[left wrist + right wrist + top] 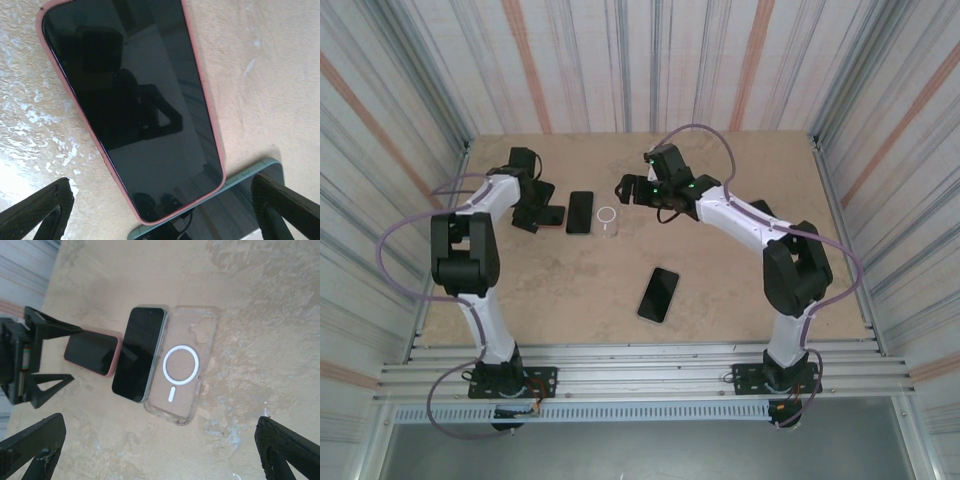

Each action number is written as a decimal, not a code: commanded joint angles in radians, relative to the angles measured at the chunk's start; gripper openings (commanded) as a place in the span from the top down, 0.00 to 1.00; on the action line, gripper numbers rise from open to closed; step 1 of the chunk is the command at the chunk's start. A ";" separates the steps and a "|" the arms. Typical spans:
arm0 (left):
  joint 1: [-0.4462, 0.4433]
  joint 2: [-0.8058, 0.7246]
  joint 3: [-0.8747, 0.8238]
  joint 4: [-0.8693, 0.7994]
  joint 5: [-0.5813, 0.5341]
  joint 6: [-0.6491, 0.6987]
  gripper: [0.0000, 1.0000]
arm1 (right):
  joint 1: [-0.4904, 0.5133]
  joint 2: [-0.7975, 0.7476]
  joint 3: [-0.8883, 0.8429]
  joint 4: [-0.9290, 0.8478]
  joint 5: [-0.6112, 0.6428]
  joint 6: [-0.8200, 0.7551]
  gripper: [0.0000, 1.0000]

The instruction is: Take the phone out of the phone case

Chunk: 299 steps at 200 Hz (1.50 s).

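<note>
task looks done: phone (139,355) out, just left of empty clear MagSafe case (182,365) | left fingers (40,212) wide, right fingers (35,445) wide, holding nothing | remaining: none

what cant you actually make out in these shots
- Top external: the pink-cased phone's left end is hidden beneath the left gripper.
- Left wrist: the green-edged phone is cut off by the bottom edge.
- Top external: the clear case is too small and see-through to trace its outline.
- Top external: the near phone is too small to tell whether it wears a case.
</note>
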 commanded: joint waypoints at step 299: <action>0.039 0.291 0.433 -0.463 0.027 -0.051 0.40 | -0.125 -0.033 -0.070 0.047 -0.255 0.121 0.00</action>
